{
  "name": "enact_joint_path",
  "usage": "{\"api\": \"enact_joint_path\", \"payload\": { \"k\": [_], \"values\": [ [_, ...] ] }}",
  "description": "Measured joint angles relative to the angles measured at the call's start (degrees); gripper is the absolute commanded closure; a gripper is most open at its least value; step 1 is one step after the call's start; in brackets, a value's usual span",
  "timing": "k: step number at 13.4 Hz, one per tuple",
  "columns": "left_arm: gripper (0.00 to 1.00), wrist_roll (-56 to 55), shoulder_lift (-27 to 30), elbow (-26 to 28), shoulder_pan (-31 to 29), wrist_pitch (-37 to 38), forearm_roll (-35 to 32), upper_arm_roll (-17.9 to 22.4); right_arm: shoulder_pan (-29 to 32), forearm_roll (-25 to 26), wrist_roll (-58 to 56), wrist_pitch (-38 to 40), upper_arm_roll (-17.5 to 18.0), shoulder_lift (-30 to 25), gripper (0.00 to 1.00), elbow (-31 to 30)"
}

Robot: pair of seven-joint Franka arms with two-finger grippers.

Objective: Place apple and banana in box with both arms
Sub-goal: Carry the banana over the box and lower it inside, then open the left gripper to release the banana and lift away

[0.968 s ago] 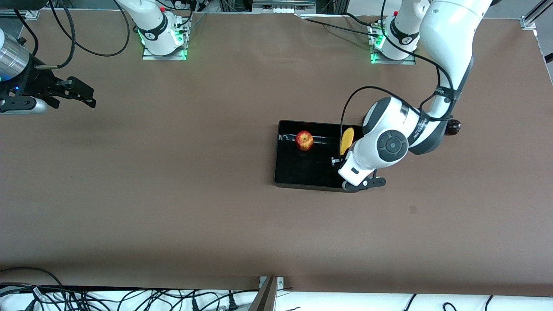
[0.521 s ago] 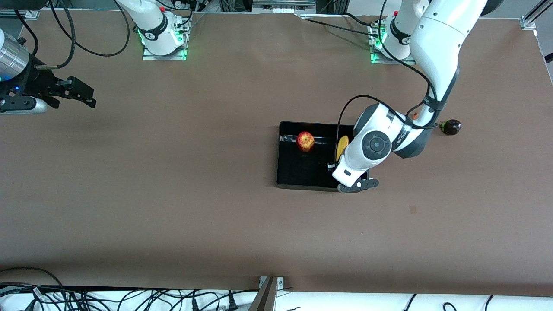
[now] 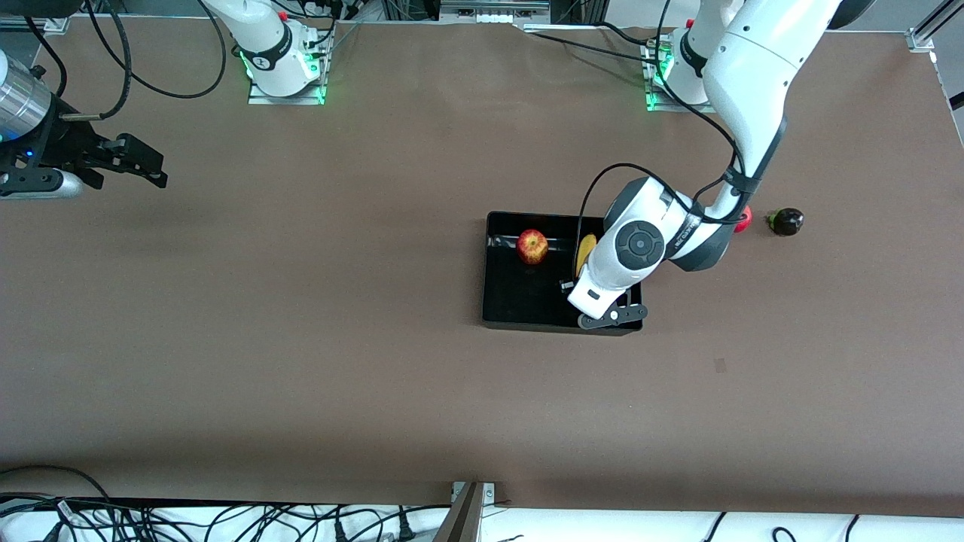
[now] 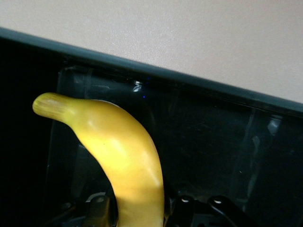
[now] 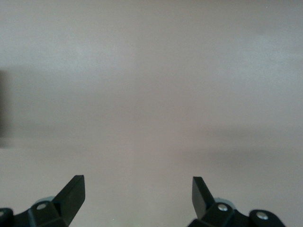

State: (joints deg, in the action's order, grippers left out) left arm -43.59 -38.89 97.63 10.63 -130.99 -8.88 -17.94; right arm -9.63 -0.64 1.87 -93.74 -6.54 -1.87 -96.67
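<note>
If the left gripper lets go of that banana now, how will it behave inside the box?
The banana, held by the left gripper over the box, looks stiff and curved, so it would probably rock and settle on its side rather than roll. Its smooth skin and the box's glossy walls suggest it may slide a little.

banana [image 3: 585, 250] mostly hidden by left arm [image 3: 640, 245]

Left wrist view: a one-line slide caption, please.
Left gripper shut on the banana, holding it inside the black box.
</note>
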Motion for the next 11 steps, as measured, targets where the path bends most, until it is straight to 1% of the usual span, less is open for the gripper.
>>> {"api": "enact_joint_path", "payload": {
  "k": [3, 4, 5, 6, 7, 11],
  "values": [
    [1.00, -4.0, -2.1, 2.1, 0.4, -3.6, -3.3, 0.0, 0.0, 0.0, 0.0, 0.0, 0.0, 0.0, 0.00, 0.0],
    [0.83, -4.6, -2.1, 2.4, 0.4, -4.0, -3.7, -0.1, 0.0, 0.0, 0.0, 0.0, 0.0, 0.0, 0.00, 0.0],
    [0.29, -4.6, -1.9, 2.5, 0.4, -4.2, -3.7, -0.1, 0.0, 0.0, 0.0, 0.0, 0.0, 0.0, 0.00, 0.0],
    [0.13, -4.6, -1.9, 2.6, 0.5, -4.3, -3.8, -0.1, 0.0, 0.0, 0.0, 0.0, 0.0, 0.0, 0.00, 0.0],
    [0.00, -4.6, -1.9, 2.6, 0.5, -4.4, -3.8, -0.1, 0.0, 0.0, 0.0, 0.0, 0.0, 0.0, 0.00, 0.0],
    [0.00, -4.7, -2.0, 2.9, 0.6, -3.2, -3.8, -0.2, 0.0, 0.0, 0.0, 0.0, 0.0, 0.0, 0.00, 0.0]
  ]
}}
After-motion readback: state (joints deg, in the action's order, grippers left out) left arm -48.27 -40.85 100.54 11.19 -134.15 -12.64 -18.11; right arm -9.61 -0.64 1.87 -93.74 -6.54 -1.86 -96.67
